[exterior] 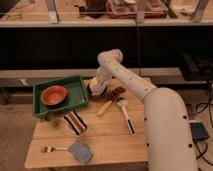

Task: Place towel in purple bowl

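Observation:
My gripper [98,86] hangs from the white arm just right of the green tray, low over the purple bowl [93,92]. Only a dark edge of the bowl shows beneath it. A pale grey-blue bunch, the towel [94,82], sits at the gripper's tip, and the gripper is shut on it. The towel is right above the bowl; whether it touches the bowl I cannot tell.
A green tray [75,85] holds an orange bowl [53,95]. On the wooden table lie a striped cloth [75,123], a grey-blue pad [80,151] with a fork [51,148], a yellow utensil [104,108], a brush [126,115] and a brown item [118,91].

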You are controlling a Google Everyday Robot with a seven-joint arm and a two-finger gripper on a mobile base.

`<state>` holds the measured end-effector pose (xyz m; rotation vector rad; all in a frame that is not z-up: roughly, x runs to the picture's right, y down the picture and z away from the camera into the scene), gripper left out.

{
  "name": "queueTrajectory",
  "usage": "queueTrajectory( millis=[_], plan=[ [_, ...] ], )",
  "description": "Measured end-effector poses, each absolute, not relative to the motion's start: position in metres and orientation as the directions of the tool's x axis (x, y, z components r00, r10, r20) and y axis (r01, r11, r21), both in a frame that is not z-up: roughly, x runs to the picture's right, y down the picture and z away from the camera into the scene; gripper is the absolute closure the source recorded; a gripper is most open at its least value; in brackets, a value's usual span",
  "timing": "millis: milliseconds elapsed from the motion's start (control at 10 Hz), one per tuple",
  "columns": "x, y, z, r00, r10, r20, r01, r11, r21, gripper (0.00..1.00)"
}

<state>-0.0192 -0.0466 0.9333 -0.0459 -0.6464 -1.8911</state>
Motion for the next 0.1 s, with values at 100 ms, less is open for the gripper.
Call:
queueTrajectory(
  millis=[100],
  plan=[
    [-0.0081, -0.0542, 0.9331, -0.373, -0.861, 0.345, 0.887, -0.223, 0.404, 0.20]
  ],
)
